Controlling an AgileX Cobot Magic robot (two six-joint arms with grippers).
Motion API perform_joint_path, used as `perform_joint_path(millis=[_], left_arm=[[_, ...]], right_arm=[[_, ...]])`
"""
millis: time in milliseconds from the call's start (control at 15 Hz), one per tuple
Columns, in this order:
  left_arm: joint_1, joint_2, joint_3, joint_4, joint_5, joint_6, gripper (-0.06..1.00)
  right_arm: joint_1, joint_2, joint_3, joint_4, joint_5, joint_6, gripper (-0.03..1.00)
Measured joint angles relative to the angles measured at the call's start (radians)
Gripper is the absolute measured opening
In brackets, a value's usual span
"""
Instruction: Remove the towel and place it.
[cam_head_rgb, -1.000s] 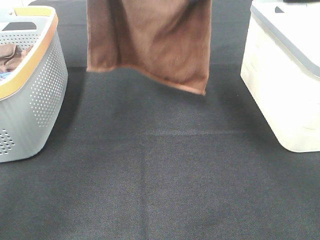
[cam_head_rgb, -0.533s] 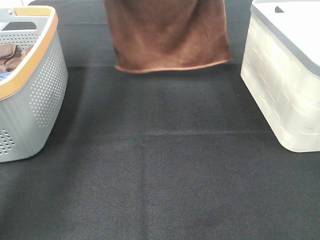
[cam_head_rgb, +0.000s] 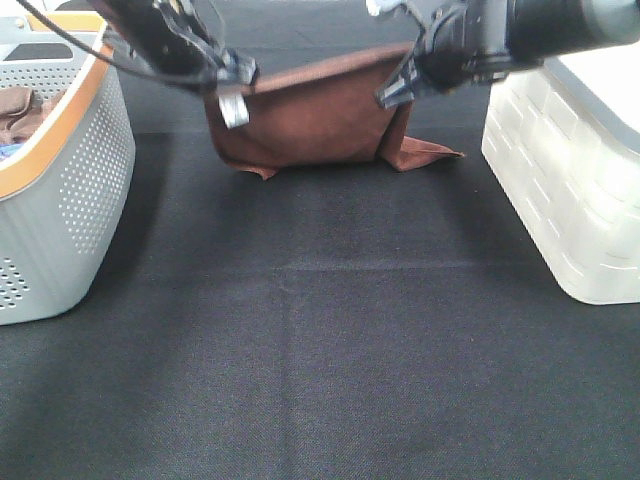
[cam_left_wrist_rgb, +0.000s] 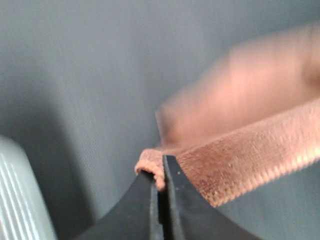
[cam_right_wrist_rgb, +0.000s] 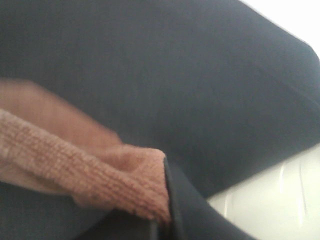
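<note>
Lowered since half a second ago, brown terry towel (cam_head_rgb: 310, 125), bottom edge now crumpled on black fabric tabletop (cam_head_rgb: 330, 340), my left gripper (cam_head_rgb: 230, 95) and my right gripper (cam_head_rgb: 392, 95) clamped on its top corners.

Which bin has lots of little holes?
The grey basket with the orange rim, on the left; its walls are dotted with holes. The white bin on the right has solid walls.
</note>
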Motion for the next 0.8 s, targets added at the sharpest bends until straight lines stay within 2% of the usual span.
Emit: perform_joint_path(millis=[200, 333, 400, 667, 800], left_arm=[[-0.049, 0.0, -0.001, -0.001, 0.225, 0.052, 0.0], [-0.064, 0.0, -0.001, -0.002, 0.334, 0.052, 0.0], [-0.064, 0.0, -0.001, -0.002, 0.334, 0.052, 0.0], [-0.065, -0.012, -0.002, -0.012, 0.471, 0.045, 0.0], [-0.065, -0.02, -0.002, -0.012, 0.532, 0.045, 0.0]], right_arm=[[0.066, -0.081, 0.103, 0.011, -0.054, -0.024, 0.0], [0.11, -0.119, 0.181, 0.011, -0.062, -0.015, 0.0], [0.11, -0.119, 0.181, 0.011, -0.062, -0.015, 0.0], [0.179, -0.129, 0.28, 0.015, -0.057, 0.001, 0.0], [0.193, -0.129, 0.313, 0.016, -0.086, -0.003, 0.0]])
